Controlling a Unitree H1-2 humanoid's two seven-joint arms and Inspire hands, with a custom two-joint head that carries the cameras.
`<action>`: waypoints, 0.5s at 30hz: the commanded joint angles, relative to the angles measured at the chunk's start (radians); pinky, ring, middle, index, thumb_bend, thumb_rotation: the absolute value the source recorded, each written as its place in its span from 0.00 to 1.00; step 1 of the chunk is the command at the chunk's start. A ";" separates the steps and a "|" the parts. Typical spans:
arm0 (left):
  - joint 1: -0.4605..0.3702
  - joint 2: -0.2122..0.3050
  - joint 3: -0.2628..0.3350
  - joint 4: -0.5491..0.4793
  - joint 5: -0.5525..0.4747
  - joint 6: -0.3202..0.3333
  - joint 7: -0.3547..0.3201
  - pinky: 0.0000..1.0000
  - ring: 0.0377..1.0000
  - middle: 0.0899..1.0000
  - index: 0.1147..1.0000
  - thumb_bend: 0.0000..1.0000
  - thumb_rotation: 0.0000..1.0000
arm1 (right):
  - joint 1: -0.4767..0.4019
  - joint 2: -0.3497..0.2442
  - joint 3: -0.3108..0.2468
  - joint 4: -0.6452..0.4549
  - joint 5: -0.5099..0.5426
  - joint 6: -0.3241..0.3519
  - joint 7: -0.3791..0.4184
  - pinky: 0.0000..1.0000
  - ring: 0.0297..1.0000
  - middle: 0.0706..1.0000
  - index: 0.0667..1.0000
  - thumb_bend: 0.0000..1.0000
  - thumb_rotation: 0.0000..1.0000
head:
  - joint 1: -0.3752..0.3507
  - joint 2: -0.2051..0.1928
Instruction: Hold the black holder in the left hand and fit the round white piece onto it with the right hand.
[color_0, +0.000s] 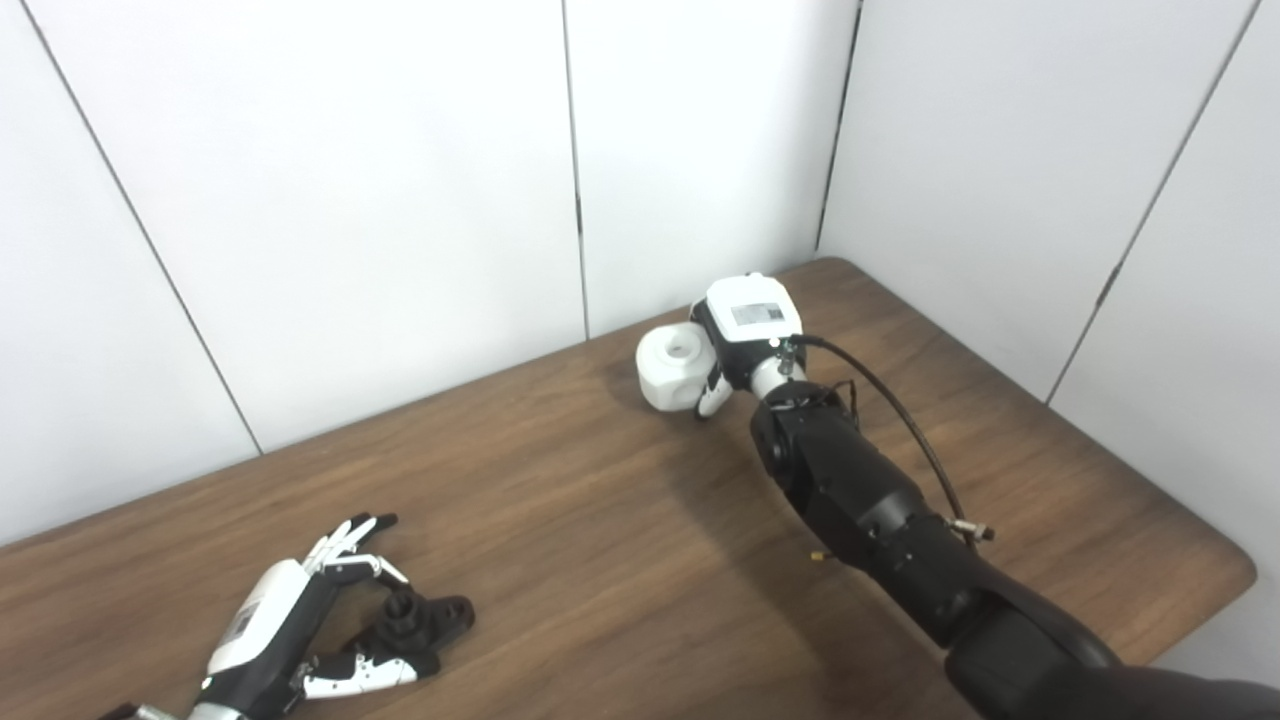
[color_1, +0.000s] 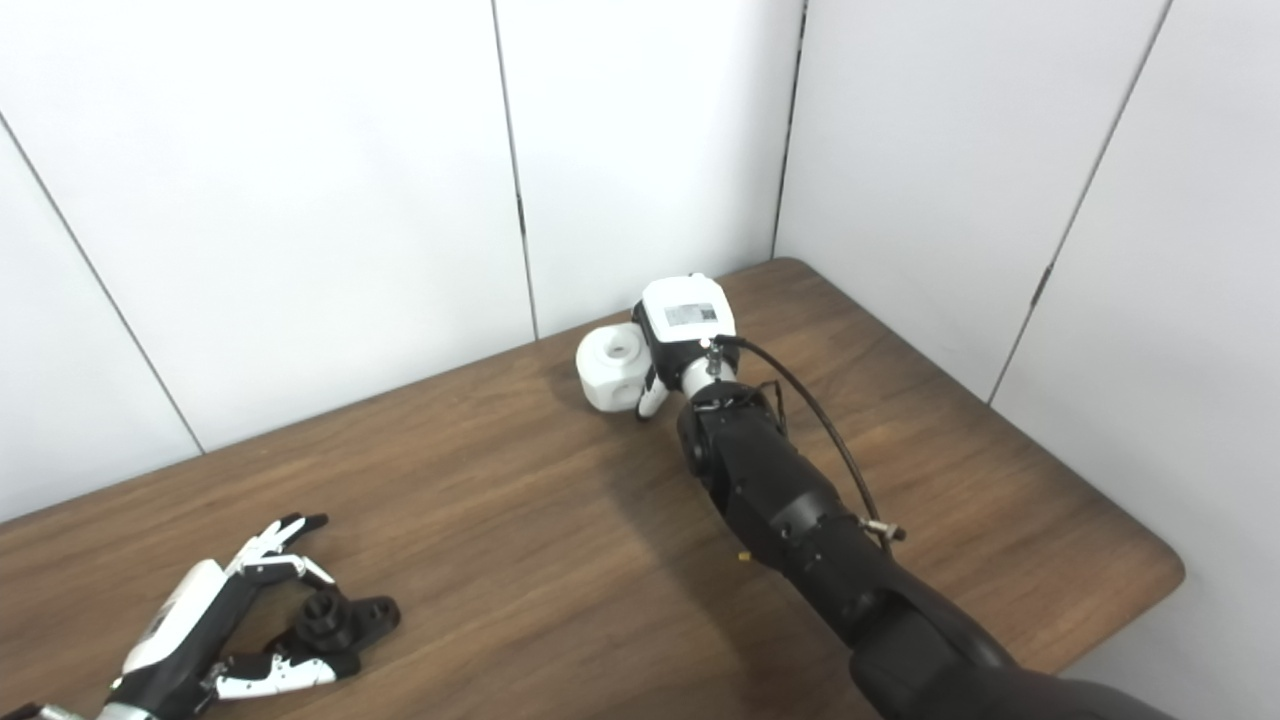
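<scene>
A brown wooden table (color_0: 560, 520) fills the lower half of the frame, with white wall panels (color_0: 350, 200) behind it. The right arm (color_0: 870, 510), black and bulky, runs from the lower right corner up toward the centre, a thin black cable (color_0: 900, 410) looping along it. Its right hand (color_0: 745, 335) sits just above centre, back toward the camera, pressed against the round white piece (color_0: 677, 368); whether the fingers actually grip it cannot be told. The piece is a chunky white block with a round recess on top, resting on the table near the wall. At lower left, the left hand (color_0: 300, 620) lies low with fingers spread, thumb and index finger closed on the black holder (color_0: 420, 622) between them. The holder is a small black part with a raised round collar and a flat lobed base.
</scene>
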 joint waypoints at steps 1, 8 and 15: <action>0.120 -0.020 -0.041 0.058 0.025 0.030 -0.036 1.00 1.00 0.94 0.42 0.52 0.05 | -0.032 -0.013 0.000 -0.002 0.015 -0.002 -0.051 0.94 0.78 0.69 0.45 0.52 0.14 | 0.008 0.005; 0.122 -0.031 -0.047 0.046 0.040 0.044 -0.030 1.00 1.00 0.94 0.42 0.52 0.05 | -0.023 -0.002 -0.009 -0.104 0.105 0.008 -0.007 0.84 0.77 0.70 0.45 0.52 0.14 | 0.101 0.031; 0.122 -0.056 -0.057 0.039 0.061 0.072 -0.030 1.00 1.00 0.94 0.42 0.52 0.05 | -0.040 0.008 0.001 -0.338 0.204 0.070 0.227 0.81 0.80 0.73 0.45 0.52 0.13 | 0.223 0.065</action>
